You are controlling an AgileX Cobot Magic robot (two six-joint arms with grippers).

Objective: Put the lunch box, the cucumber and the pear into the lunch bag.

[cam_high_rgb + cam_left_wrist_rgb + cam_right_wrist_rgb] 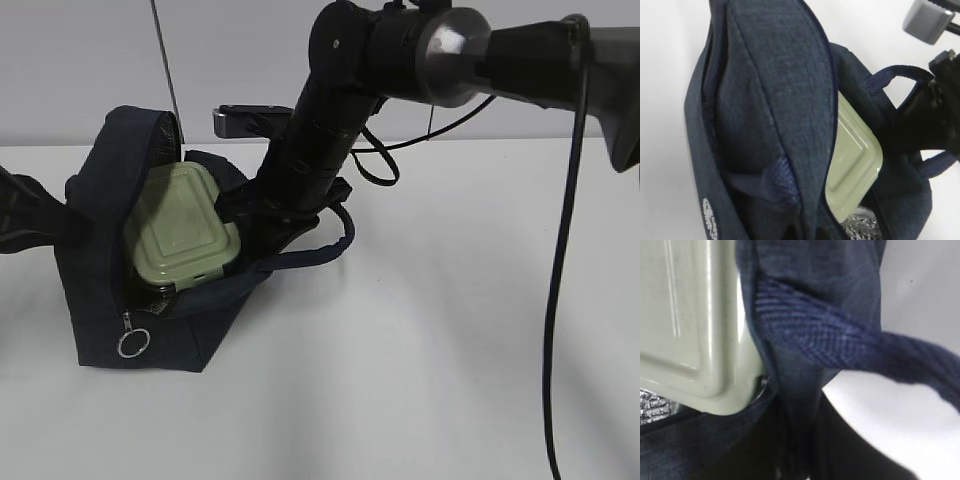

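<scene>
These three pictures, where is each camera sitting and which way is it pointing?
Exterior view: stands off the table, looking down at a slant at the lunch bag and the lunch box in it; the right arm reaches in.
Left wrist view: on the left arm, close above the bag's flap, facing the green lid; no jaws show, only the other arm's dark parts at right.
Right wrist view: pressed against the bag, facing the box corner and loop handle; the jaws show, dark and blurred, at the bottom.
Shared: all three show the lunch box and lunch bag.
</scene>
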